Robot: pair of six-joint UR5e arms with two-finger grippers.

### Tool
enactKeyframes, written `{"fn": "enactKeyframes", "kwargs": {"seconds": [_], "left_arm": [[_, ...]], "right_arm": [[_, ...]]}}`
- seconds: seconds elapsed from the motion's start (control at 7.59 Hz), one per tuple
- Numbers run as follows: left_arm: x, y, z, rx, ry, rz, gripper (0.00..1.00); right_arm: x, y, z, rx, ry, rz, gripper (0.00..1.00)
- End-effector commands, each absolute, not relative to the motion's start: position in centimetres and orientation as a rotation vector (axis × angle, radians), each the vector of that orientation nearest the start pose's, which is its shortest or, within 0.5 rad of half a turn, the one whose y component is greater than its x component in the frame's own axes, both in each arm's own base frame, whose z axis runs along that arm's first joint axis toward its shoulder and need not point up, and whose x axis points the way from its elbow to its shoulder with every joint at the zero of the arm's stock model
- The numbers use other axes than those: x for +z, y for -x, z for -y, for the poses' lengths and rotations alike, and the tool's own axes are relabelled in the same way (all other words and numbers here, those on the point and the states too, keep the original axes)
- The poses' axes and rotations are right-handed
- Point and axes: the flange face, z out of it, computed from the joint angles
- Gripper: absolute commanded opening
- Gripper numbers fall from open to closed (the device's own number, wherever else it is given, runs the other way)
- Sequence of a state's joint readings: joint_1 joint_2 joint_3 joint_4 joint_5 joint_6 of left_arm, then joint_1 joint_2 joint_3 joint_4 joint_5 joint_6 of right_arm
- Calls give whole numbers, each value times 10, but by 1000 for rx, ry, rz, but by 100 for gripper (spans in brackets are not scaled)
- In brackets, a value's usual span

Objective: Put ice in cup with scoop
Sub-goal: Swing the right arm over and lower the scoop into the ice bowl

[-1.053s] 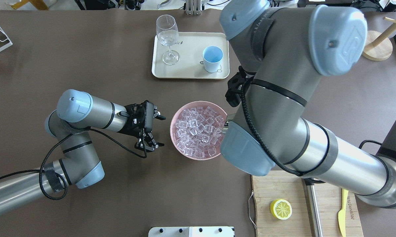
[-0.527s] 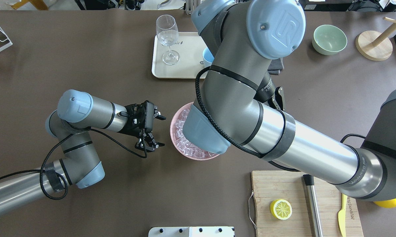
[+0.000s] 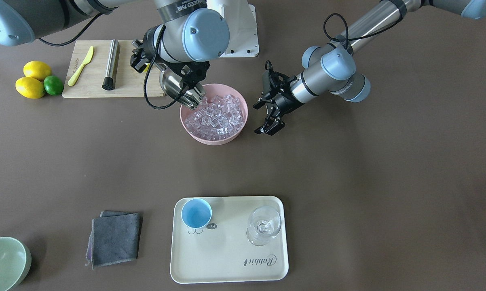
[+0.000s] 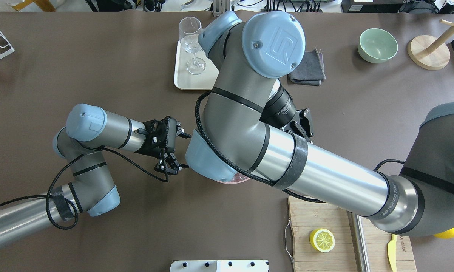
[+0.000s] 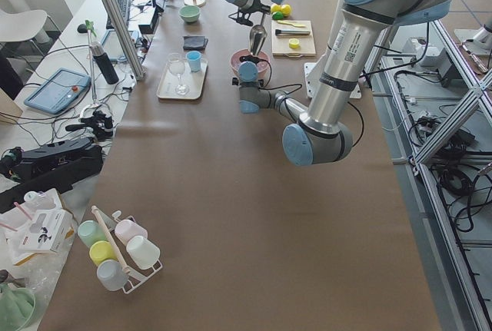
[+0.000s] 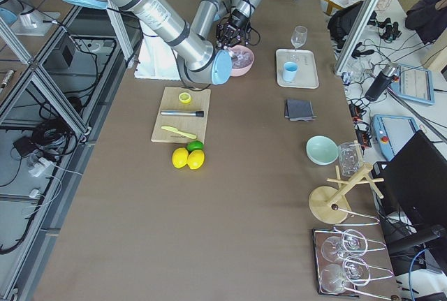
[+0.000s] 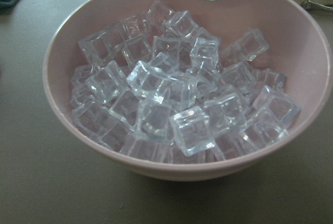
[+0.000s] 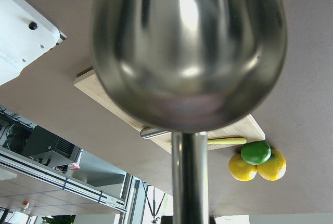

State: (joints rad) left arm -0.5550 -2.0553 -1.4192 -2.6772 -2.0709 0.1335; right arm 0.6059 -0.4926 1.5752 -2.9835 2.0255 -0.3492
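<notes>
My right gripper (image 3: 189, 78) is shut on the rod handle of the steel scoop (image 3: 177, 87). The scoop tilts down, its mouth at the ice (image 3: 216, 113) at the robot-side rim of the pink bowl (image 3: 214, 141). In the right wrist view the scoop's trough (image 8: 187, 47) fills the frame from behind. The left wrist view shows the ice cubes (image 7: 177, 99) piled in the bowl (image 7: 67, 115). My left gripper (image 3: 261, 119) is open and empty beside the bowl. The light-blue cup (image 3: 196, 213) stands empty on the cream tray (image 3: 227, 258).
A stemmed glass (image 3: 264, 225) shares the tray. A grey cloth (image 3: 115, 238) and a pale green bowl (image 3: 2, 262) lie beyond it. A cutting board (image 3: 93, 87) with a steel cylinder (image 3: 110, 64) and a yellow knife, plus lemons (image 3: 32, 81), sits near the robot base.
My right arm has swung left across the overhead view and now covers the bowl and cup there. The left arm and its open gripper have not moved.
</notes>
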Motion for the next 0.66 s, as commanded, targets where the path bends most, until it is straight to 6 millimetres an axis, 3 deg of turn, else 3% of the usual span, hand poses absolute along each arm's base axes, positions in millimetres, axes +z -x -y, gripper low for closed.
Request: {"fn": "enactKeyframes", "kwargs": {"seconds": [0.0,0.53], "left_arm": [[325,-525,423,1280,-1189,-1058,98],[328,-522,422,1278,-1204,-1062,98]], "right_arm": [[139,485,415,-1186,504,297,0],[148,505,414,-1172,501,282,0]]}}
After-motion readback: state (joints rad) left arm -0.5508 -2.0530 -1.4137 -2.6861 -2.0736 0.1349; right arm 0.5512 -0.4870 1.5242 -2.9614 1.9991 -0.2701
